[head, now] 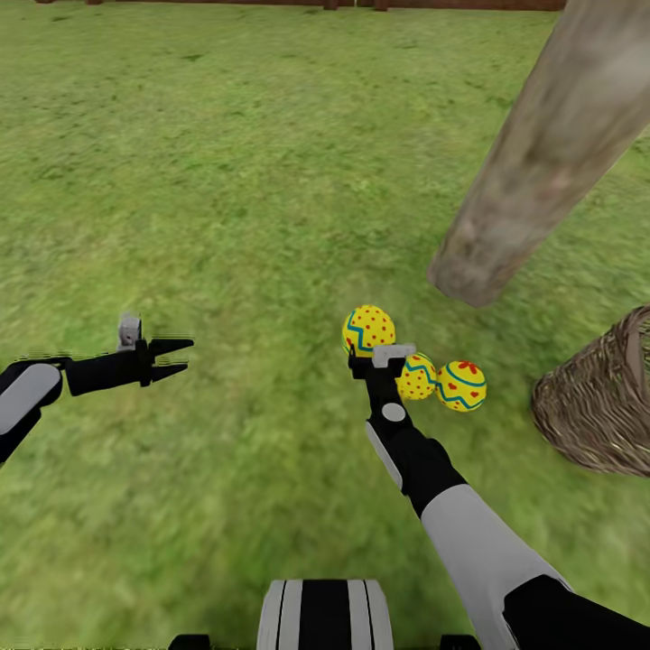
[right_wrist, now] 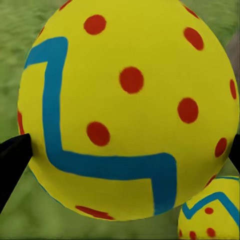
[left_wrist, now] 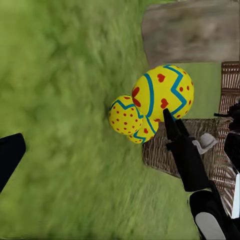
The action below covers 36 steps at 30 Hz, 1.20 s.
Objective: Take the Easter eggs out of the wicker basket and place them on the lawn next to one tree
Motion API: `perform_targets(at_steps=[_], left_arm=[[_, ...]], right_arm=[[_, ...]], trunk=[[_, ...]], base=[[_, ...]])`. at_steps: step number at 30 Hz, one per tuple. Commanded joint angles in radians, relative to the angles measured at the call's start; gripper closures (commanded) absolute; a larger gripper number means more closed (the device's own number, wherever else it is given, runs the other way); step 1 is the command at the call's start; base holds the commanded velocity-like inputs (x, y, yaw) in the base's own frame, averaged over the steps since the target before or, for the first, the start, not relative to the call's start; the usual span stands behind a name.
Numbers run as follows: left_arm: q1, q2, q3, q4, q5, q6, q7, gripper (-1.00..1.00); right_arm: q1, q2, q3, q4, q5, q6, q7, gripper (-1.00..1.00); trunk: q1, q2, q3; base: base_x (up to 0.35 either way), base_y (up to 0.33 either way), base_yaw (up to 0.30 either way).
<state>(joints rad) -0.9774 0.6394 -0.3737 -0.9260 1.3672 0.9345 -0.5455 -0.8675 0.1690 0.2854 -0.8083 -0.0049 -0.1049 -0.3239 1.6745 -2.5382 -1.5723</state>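
- Three Easter eggs are showing on the lawn (head: 226,181) near the foot of the tree (head: 533,171): a dotted egg (head: 368,329) farthest from us, a middle egg (head: 417,376) partly behind our right wrist, and a heart-painted egg (head: 462,385) touching it on the basket side.
- We are seeing the wicker basket (head: 598,406) standing upright by the head view's right edge, just beside the eggs; we cannot tell whether anything remains inside.
- We are holding the right claw (head: 363,348) around the dotted egg: in the right wrist view its dark fingers (right_wrist: 12,160) are flanking the egg at both sides, apparently gripping it, though we cannot tell whether the egg is resting on the grass.
- We are keeping the left claw (head: 178,356) spread open and empty, hovering over bare grass well apart from the eggs.
- We are judging the eggs to be light, rigid and smooth, so likely slippery and prone to rolling; taking hold across the widest middle, fingers on opposite sides, is looking safest.
- We are judging all three eggs to be lying near the same trunk.
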Motion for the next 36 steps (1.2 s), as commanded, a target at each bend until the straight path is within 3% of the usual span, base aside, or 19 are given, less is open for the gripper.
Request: perform_targets(at_steps=[1,5,11,32,36], left_arm=[[-0.001,0.001,-0.004,0.011,0.001,0.002,-0.005,-1.00],[-0.001,0.001,-0.004,0.011,0.000,0.004,-0.007,-1.00],[-0.001,0.026,-0.004,-0.030,0.000,0.006,-0.006,-1.00],[-0.001,0.027,-0.007,-0.039,0.001,0.004,-0.005,-1.00],[-0.001,0.027,-0.007,-0.007,0.005,0.004,-0.009,-1.00]], right_arm=[[-0.001,0.000,0.003,0.001,0.000,-0.003,-0.007,1.00],[-0.001,0.000,0.004,0.001,0.001,-0.003,-0.007,1.00],[-0.001,0.000,0.005,0.000,0.001,-0.003,-0.007,1.00],[-0.001,-0.009,0.001,0.001,0.000,-0.001,-0.007,1.00],[-0.001,-0.009,0.001,0.001,0.000,-0.002,-0.008,1.00]], trunk=[[0.000,-0.001,-0.005],[0.001,-0.001,-0.012],[0.003,-0.002,-0.032],[0.013,-0.007,-0.113],[0.013,-0.007,-0.113]], base=[[0.000,0.000,0.000],[0.000,0.000,0.000],[0.000,0.000,0.000],[0.000,0.000,0.000],[0.000,0.000,0.000]])
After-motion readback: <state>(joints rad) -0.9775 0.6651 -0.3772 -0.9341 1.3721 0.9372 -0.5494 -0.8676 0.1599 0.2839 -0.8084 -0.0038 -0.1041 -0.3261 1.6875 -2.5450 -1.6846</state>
